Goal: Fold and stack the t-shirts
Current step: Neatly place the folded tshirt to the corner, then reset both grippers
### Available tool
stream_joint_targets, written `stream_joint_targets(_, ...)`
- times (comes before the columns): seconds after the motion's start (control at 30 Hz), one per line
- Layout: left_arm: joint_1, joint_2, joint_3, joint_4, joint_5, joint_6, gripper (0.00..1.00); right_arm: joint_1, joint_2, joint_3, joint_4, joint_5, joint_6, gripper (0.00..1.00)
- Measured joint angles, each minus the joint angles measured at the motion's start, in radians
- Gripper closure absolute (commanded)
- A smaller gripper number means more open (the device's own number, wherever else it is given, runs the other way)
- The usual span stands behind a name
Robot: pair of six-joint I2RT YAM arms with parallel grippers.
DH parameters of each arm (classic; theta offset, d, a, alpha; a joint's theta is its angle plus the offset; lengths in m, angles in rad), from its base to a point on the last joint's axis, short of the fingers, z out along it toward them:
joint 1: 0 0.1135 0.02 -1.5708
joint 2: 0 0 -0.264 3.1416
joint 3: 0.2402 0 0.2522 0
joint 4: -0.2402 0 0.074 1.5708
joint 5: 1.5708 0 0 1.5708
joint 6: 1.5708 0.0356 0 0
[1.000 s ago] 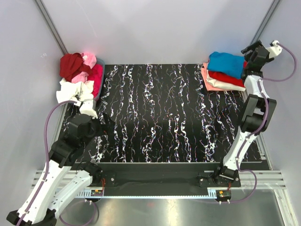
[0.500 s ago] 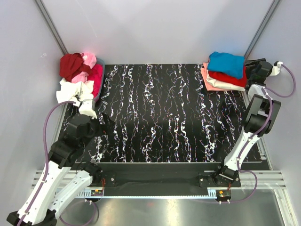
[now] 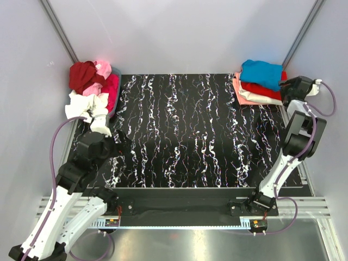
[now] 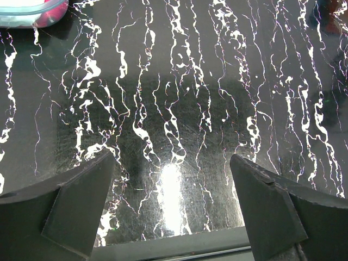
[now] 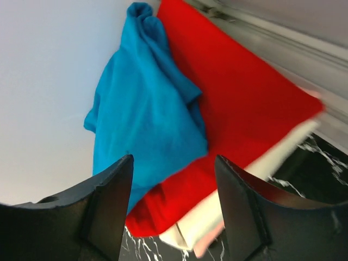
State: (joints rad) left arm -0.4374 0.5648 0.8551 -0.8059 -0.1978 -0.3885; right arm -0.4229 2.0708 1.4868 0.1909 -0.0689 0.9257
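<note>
Two arms on the table, and the action sits at the far right corner: a stack of four folded t-shirts, counted from the top as the bright blue t-shirt (image 3: 261,72), a red one (image 3: 267,90), a cream one (image 3: 270,99) and a pale pink one (image 3: 243,98) at the bottom. The blue t-shirt lies bunched and lumpy on the flat red layer, not squared up to it. The right gripper (image 3: 286,87) hangs just beside the stack's right edge, and its wrist view shows the two fingers spread apart with nothing pinched between them, the blue cloth lying beyond the tips. Over on the far left, a loose heap waits in a clear tub (image 4: 22,19): one dark red t-shirt (image 3: 81,75), one pink (image 3: 102,68), one magenta (image 3: 111,87) and one white (image 3: 81,106) spilling over the near side; whether more lie underneath I cannot tell. The left gripper (image 4: 171,157) hovers above the black white-veined mat (image 3: 179,130), jaws spread wide, holding nothing, well apart from both piles. The mat between heap and stack carries no cloth
</note>
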Motion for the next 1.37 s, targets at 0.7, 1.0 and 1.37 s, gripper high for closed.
stream_joint_targets(0.7,0.002,0.037,0.0,-0.006,-0.022,-0.003,0.02,0.734,-0.976,-0.377,-0.455,0.28,-0.174,0.03)
stream_joint_targets(1.0,0.003,0.018,0.0,-0.011,-0.054,-0.009,0.02,0.864,-1.346,-0.9,-0.352,0.102,-0.122,0.0)
stream_joint_targets(1.37,0.003,0.018,0.0,-0.017,-0.095,-0.026,0.02,0.875,-1.383,-1.039,-0.256,-0.004,-0.109,0.0)
